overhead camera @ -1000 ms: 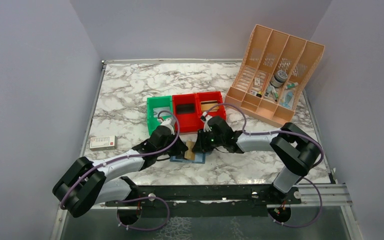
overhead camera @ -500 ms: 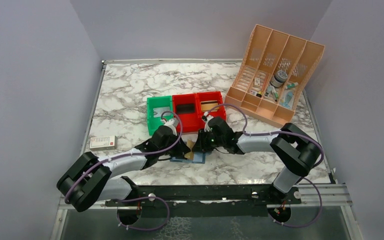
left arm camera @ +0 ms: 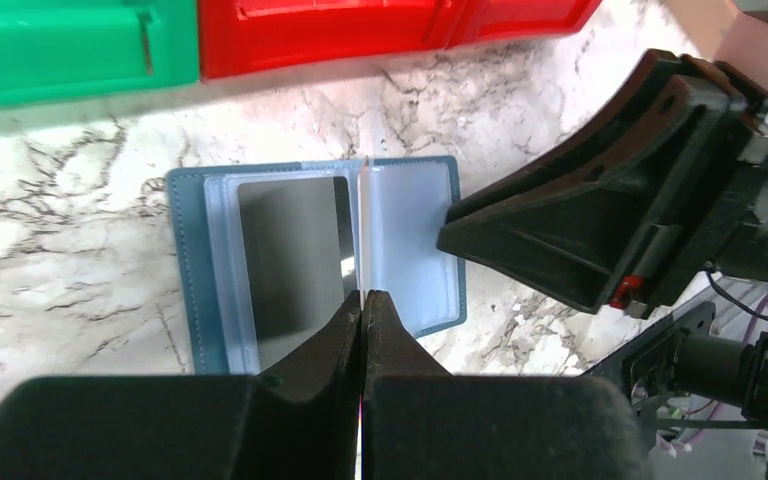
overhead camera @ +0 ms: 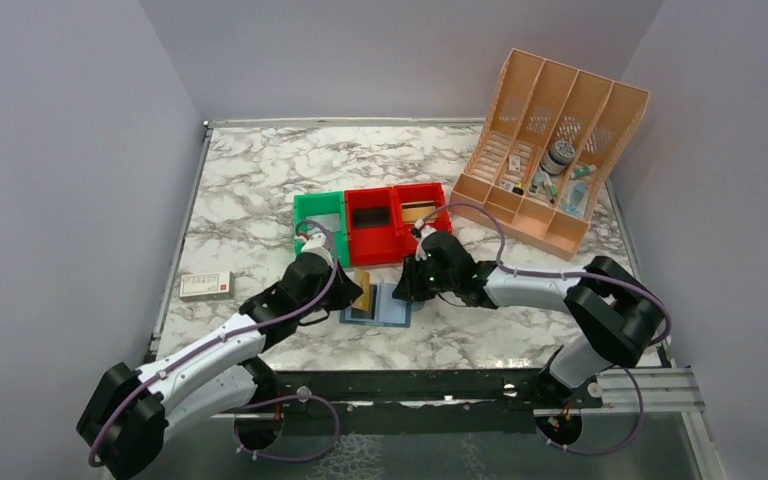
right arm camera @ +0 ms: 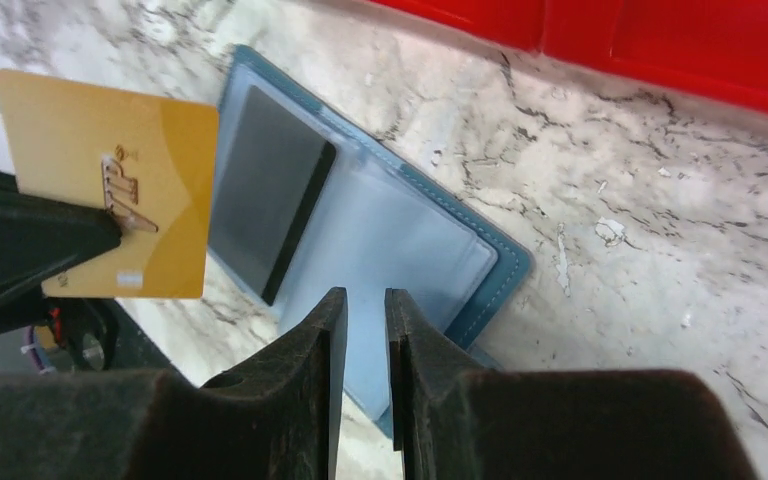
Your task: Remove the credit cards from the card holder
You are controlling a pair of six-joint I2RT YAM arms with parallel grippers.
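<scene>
Left gripper [right arm camera: 110, 235]: pinching the gold card [right arm camera: 110, 185], centre-left of frame.
Right gripper [right arm camera: 360, 330]: nearly closed, lifting away from the open blue card holder [right arm camera: 400, 250].

Gold card [right arm camera: 110, 200] corner behind left fingers [right arm camera: 30, 245]

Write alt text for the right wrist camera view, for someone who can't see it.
A gold card is held up face-on by the left hand at the left, clear of an open blue card holder lying flat on the marble table. A dark card remains in its left pocket. The right hand hovers over the right panel, red bins behind.
</scene>
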